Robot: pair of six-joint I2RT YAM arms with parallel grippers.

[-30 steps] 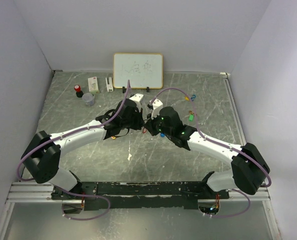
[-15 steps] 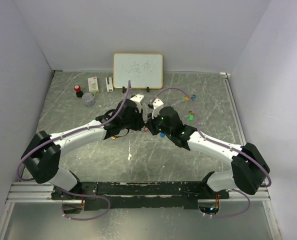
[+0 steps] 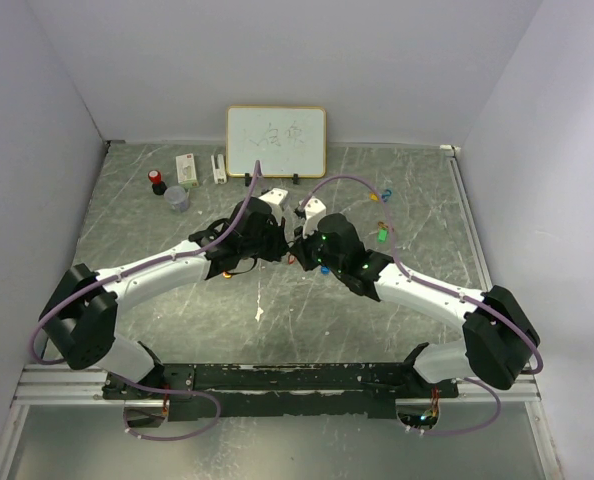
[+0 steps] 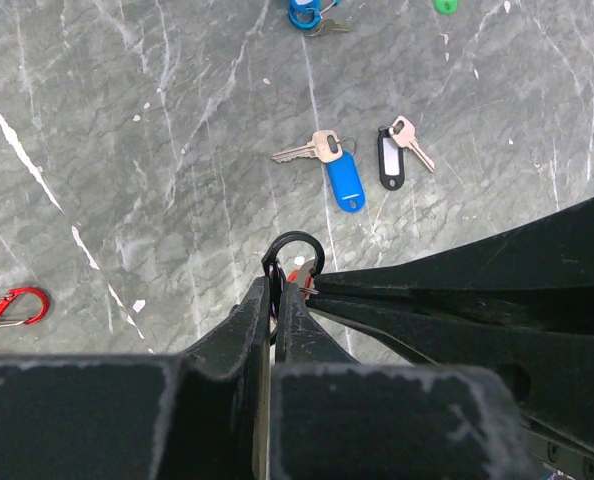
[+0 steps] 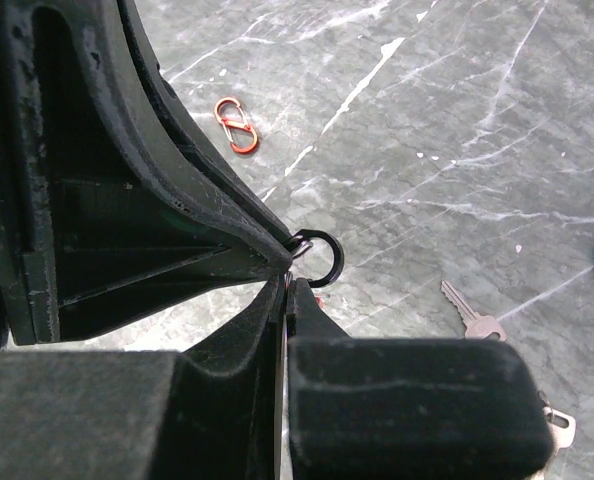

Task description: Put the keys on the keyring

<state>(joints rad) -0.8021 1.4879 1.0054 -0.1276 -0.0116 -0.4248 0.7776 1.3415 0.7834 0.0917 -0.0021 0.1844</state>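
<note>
My left gripper [image 4: 277, 290] is shut on a black keyring [image 4: 295, 250], which stands up out of its tips above the table. My right gripper [image 5: 295, 285] is shut too, tip to tip with the left one at the keyring [image 5: 322, 255]. It pinches a red key [image 4: 297, 276] by its small metal loop, right against the ring. From above, both grippers [image 3: 295, 250] meet at mid-table. A blue-tagged key [image 4: 344, 180] and a black-tagged key [image 4: 389, 155] lie on the table beyond. More keys lie at the back right: green [image 3: 382, 236] and yellow and blue [image 3: 380, 195].
A red carabiner clip [image 4: 7, 308] lies to the left, and the right wrist view shows an orange one [image 5: 237, 125]. A whiteboard [image 3: 276, 140] stands at the back. A red-capped item [image 3: 157, 181], a grey cup [image 3: 177, 198] and white boxes [image 3: 187, 166] sit at the back left.
</note>
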